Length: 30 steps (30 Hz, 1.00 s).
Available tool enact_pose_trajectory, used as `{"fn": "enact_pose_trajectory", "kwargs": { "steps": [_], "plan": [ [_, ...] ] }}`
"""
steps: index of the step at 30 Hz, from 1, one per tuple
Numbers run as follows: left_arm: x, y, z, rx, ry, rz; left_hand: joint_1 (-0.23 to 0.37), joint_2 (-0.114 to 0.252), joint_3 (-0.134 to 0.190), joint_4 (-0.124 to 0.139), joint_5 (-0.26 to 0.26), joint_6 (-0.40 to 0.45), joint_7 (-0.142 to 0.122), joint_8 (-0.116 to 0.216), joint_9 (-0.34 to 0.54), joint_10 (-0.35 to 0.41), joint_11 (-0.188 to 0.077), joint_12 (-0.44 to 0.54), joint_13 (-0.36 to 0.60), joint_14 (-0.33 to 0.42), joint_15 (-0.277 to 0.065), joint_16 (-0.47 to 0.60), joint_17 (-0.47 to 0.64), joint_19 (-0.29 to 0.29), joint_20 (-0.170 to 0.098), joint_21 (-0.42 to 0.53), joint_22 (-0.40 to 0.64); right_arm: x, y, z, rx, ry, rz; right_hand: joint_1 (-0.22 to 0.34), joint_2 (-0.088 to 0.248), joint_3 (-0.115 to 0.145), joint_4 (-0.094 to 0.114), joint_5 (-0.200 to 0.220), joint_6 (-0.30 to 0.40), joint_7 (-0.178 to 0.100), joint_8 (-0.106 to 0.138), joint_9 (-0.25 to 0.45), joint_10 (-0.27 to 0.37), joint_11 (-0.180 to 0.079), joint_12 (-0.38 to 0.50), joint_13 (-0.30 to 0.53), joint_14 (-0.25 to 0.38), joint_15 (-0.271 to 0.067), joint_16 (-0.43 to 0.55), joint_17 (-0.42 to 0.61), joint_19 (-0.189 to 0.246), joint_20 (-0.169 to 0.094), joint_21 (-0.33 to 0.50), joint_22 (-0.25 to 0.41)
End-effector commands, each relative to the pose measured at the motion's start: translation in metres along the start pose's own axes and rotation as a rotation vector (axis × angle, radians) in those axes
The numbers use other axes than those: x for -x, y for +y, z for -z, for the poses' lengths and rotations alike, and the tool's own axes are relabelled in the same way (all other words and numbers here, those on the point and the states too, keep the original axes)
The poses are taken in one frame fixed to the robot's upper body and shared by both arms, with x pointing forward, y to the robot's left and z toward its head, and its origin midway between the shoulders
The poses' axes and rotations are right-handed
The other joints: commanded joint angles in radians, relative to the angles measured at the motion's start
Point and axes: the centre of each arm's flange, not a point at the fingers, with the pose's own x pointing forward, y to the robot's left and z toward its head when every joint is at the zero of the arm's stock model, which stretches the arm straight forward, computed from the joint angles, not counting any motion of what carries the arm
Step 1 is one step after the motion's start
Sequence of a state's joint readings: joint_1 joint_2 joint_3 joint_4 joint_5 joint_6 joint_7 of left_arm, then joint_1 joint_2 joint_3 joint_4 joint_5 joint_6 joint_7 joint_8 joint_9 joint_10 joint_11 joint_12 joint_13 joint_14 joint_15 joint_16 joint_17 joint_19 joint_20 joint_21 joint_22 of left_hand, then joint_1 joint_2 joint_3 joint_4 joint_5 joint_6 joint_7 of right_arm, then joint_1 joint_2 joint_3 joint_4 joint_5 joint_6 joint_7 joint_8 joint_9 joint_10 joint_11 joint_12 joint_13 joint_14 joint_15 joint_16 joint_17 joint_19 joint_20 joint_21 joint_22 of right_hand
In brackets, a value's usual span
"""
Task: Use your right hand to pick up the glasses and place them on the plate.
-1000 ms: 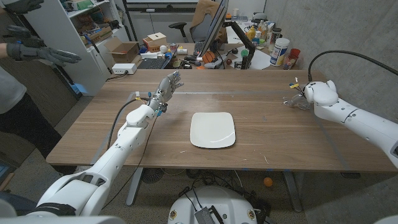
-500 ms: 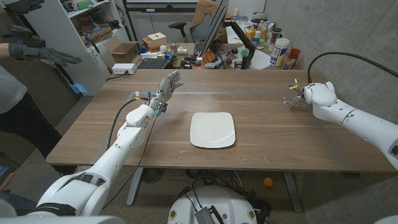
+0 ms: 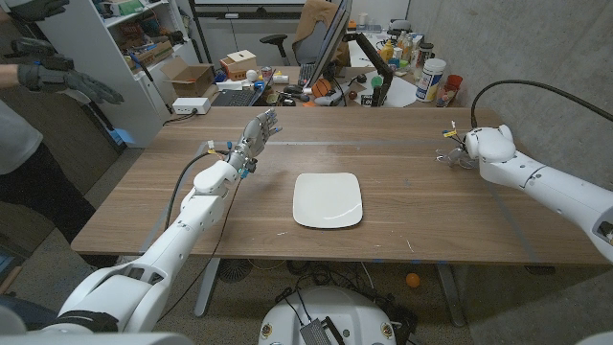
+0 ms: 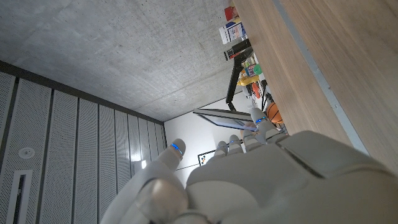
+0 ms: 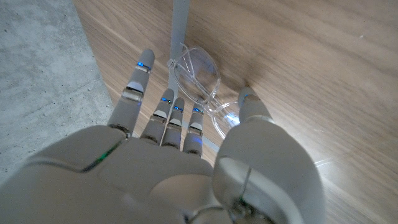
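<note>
The clear glasses [image 5: 199,73] lie on the wood at the table's far right [image 3: 449,156]. My right hand [image 3: 485,145] hovers just over them. In the right wrist view my right hand [image 5: 168,174] has its fingers [image 5: 138,81] spread on one side of the frame and its thumb on the other, with no firm grip visible. The white square plate [image 3: 328,199] sits bare at the table's middle. My left hand [image 3: 259,130] is raised above the far left part of the table, fingers apart and holding nothing; its palm shows in the left wrist view [image 4: 261,180].
A person's gloved hands [image 3: 59,75] reach in at the far left beside a white shelf. Boxes, bottles and a monitor crowd the desk [image 3: 316,81] behind the table's far edge. A black cable [image 3: 517,84] arcs over my right arm.
My right hand has edged a little to the left, closer over the glasses. My left arm and the plate have stayed put.
</note>
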State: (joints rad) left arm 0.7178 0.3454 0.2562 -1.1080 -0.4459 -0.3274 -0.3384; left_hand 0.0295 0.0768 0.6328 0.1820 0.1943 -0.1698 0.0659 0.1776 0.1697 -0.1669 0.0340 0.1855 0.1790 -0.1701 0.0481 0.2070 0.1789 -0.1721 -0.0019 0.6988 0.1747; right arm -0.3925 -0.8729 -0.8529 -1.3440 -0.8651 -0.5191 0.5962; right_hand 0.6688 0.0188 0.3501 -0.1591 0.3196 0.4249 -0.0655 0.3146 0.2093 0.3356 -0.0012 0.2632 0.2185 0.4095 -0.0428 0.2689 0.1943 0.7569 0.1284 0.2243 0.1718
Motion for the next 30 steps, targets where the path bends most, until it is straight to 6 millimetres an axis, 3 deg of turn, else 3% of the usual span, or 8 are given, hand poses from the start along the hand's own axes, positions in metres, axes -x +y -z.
{"fn": "enact_pose_trajectory", "kwargs": {
  "steps": [1,3,5,7,8,13,19,30],
  "plan": [
    [-0.001,0.002,0.001,0.002,0.002,-0.004,-0.009,0.104,0.009,0.000,0.005,-0.056,0.002,0.003,0.004,-0.087,0.001,0.006,0.002,-0.072,0.004,-0.003,0.004,-0.088,0.010,-0.002,0.002,-0.005,-0.006,-0.007,0.032,0.019,0.010,0.090,0.034,0.002,-0.008,-0.006,0.034,0.003,0.008,0.006,0.061,-0.007,0.018,0.017,0.110,-0.088,0.054,0.028,0.095,-0.067,0.025,0.010],
    [-0.001,0.003,0.001,0.002,0.003,-0.004,-0.009,0.104,0.009,0.000,0.005,-0.056,0.002,0.003,0.004,-0.087,0.001,0.006,0.002,-0.072,0.004,-0.003,0.004,-0.088,0.010,-0.002,0.002,-0.005,-0.006,-0.008,0.037,0.023,0.016,0.135,0.048,-0.006,-0.007,-0.016,0.051,0.003,0.010,0.007,0.103,-0.015,0.036,0.029,0.183,-0.112,0.100,0.057,0.144,-0.109,0.041,0.014],
    [-0.001,0.003,0.002,0.003,0.005,-0.006,-0.009,0.104,0.009,0.000,0.005,-0.056,0.001,0.003,0.004,-0.087,0.000,0.006,0.002,-0.073,0.004,-0.004,0.004,-0.087,0.009,-0.003,0.002,-0.005,-0.007,-0.009,0.040,0.024,0.029,0.193,0.071,-0.022,-0.005,-0.033,0.113,0.004,0.029,0.010,0.171,-0.013,0.073,0.048,0.289,-0.143,0.178,0.116,0.207,-0.180,0.071,0.024],
    [-0.001,0.003,0.002,0.003,0.005,-0.007,-0.010,0.104,0.009,0.000,0.005,-0.056,0.001,0.003,0.004,-0.086,0.001,0.006,0.002,-0.072,0.004,-0.003,0.004,-0.087,0.009,-0.003,0.002,-0.005,-0.007,-0.010,0.039,0.019,0.042,0.241,0.082,-0.048,-0.004,-0.051,0.151,0.006,0.040,0.013,0.221,-0.019,0.106,0.070,0.397,-0.158,0.277,0.206,0.247,-0.222,0.111,0.049],
    [-0.001,0.003,0.002,0.003,0.006,-0.007,-0.010,0.104,0.009,0.000,0.005,-0.056,0.001,0.003,0.004,-0.087,0.001,0.006,0.002,-0.073,0.004,-0.004,0.004,-0.087,0.009,-0.004,0.002,-0.005,-0.008,-0.010,0.039,0.018,0.048,0.304,0.095,-0.068,-0.006,-0.064,0.184,0.006,0.044,0.018,0.277,-0.017,0.149,0.096,0.449,-0.172,0.360,0.306,0.265,-0.253,0.162,0.092],
    [-0.001,0.004,0.003,0.003,0.007,-0.007,-0.010,0.104,0.009,0.000,0.005,-0.056,0.002,0.003,0.004,-0.087,0.001,0.006,0.002,-0.073,0.003,-0.004,0.004,-0.086,0.009,-0.005,0.002,-0.005,-0.010,-0.011,0.028,0.010,0.068,0.429,0.122,-0.097,-0.001,-0.091,0.279,0.021,0.049,0.034,0.400,-0.017,0.257,0.173,0.582,-0.179,0.538,0.548,0.313,-0.312,0.358,0.263],
    [-0.001,0.005,0.003,0.004,0.008,-0.008,-0.010,0.103,0.009,0.000,0.005,-0.056,0.001,0.003,0.004,-0.088,0.001,0.006,0.002,-0.073,0.003,-0.004,0.004,-0.086,0.009,-0.007,0.002,-0.004,-0.013,-0.011,0.017,0.006,0.102,0.506,0.148,-0.078,0.008,-0.110,0.421,0.046,0.091,0.061,0.512,-0.011,0.353,0.252,0.645,-0.182,0.580,0.676,0.330,-0.340,0.466,0.320],
    [0.000,0.006,0.003,0.007,0.005,-0.010,-0.011,0.103,0.009,0.000,0.005,-0.057,0.001,0.003,0.004,-0.087,0.001,0.006,0.002,-0.074,0.004,-0.004,0.004,-0.085,0.009,-0.011,0.002,0.000,-0.020,-0.011,0.003,-0.003,0.140,0.508,0.148,-0.075,0.025,-0.119,0.446,0.050,0.108,0.087,0.519,-0.012,0.396,0.306,0.662,-0.179,0.551,0.705,0.329,-0.341,0.504,0.322]
  ]
}}
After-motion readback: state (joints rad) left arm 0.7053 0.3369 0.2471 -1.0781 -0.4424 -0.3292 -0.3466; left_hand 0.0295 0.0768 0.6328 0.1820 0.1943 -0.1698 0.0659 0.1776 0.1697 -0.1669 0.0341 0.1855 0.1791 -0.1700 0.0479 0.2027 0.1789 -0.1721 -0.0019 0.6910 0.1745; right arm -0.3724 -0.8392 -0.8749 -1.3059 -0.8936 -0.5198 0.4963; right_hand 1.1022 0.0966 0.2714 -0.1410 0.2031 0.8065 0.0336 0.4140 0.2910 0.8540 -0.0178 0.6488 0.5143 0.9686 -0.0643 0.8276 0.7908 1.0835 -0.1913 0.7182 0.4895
